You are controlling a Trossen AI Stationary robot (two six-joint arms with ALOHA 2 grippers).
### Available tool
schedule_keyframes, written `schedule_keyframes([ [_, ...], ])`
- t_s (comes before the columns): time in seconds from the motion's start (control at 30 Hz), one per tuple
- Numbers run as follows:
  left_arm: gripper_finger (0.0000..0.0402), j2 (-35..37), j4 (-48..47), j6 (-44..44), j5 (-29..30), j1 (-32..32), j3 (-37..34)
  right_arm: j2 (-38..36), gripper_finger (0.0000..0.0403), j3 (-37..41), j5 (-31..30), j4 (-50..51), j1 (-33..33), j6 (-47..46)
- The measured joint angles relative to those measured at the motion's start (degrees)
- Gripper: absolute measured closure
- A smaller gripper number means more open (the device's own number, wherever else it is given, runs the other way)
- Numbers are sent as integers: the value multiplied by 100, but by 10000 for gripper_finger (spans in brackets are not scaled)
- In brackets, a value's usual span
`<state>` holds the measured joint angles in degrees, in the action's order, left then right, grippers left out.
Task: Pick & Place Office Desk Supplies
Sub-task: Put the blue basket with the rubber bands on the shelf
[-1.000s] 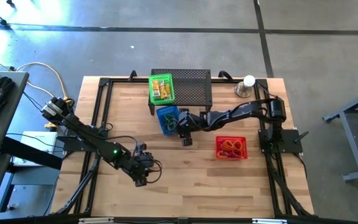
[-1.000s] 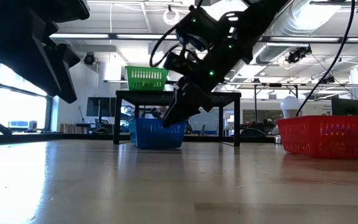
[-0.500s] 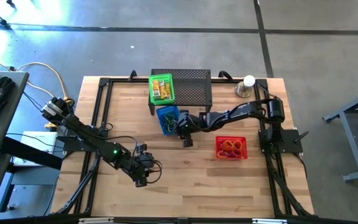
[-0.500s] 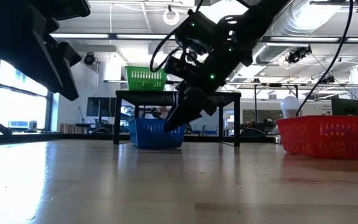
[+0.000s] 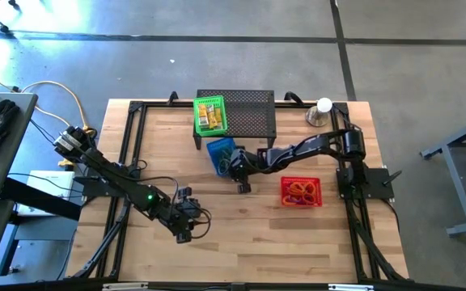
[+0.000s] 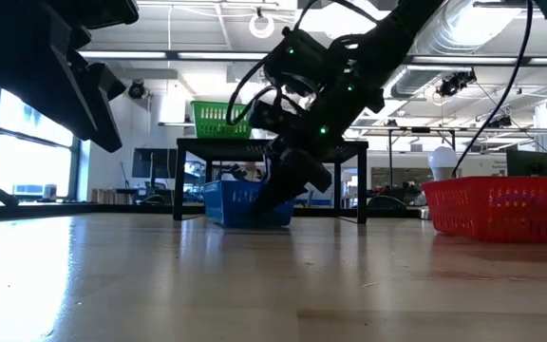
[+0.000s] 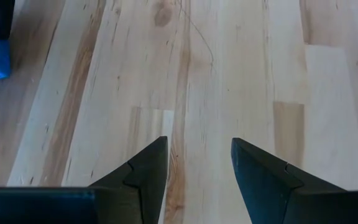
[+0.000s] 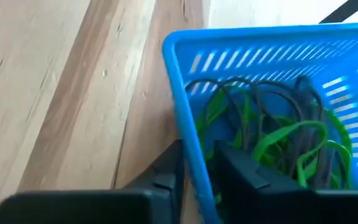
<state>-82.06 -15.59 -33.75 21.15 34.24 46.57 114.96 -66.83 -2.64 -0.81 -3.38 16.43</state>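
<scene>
The blue basket (image 5: 221,153) sits on the table (image 5: 241,234) just below the front edge of the black perforated stand (image 5: 245,109), turned askew, and holds thin green and dark rubber-band loops (image 8: 278,140) tangled in its bottom. The right claw (image 8: 197,168) has closed on the basket's near wall, one finger outside and one inside the blue rim, nearly shut upon that thin wall; in the low view the basket (image 6: 245,201) looks tipped where the claw (image 6: 288,180) bears on it. On top of the stand, at its ten o'clock corner, rests a green basket (image 5: 209,115) with yellow packets (image 5: 209,118) in it. At about four o'clock from the blue basket, well apart, stands a red basket (image 5: 301,192) with orange and red loops (image 5: 301,191) inside. A silver cup with a white ball (image 5: 320,111) stands at the table's far right corner, at two o'clock. The right arm stretches across between the stand and the red basket. The left claw (image 5: 183,230) waits low over bare wood at seven o'clock from the blue basket, its fingers (image 7: 148,171) parted and holding nothing.
</scene>
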Motion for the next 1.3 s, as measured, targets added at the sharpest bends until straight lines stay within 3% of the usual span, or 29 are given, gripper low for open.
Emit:
schedule_keyframes([
  [0.17, 232, -2, 1, 80, 2, 0, 0, -38, 385, 0, -35, 23, 106, 29],
  [0.27, 232, -2, 2, 82, 3, 0, 0, -55, 396, -2, -163, 4, 227, 32],
  [0.4, 232, -20, -2, 81, 4, 0, 0, -164, 399, 2, -739, 199, 506, 35],
  [0.83, 232, -22, 64, 47, 7, 4, 2, -1132, 400, 0, -1343, 1064, 1454, -760],
  [0.97, 232, -24, 98, 12, 7, 2, 2, -1473, 399, -2, -1687, 1710, 1579, -1024],
  [1.13, 232, -24, 91, -56, 7, 2, 2, -1873, 399, -2, -1694, 2368, 1579, -1433],
  [1.3, 232, -24, 87, -56, 7, 2, 2, -2196, 400, -2, -2151, 2699, 1577, -1249],
])
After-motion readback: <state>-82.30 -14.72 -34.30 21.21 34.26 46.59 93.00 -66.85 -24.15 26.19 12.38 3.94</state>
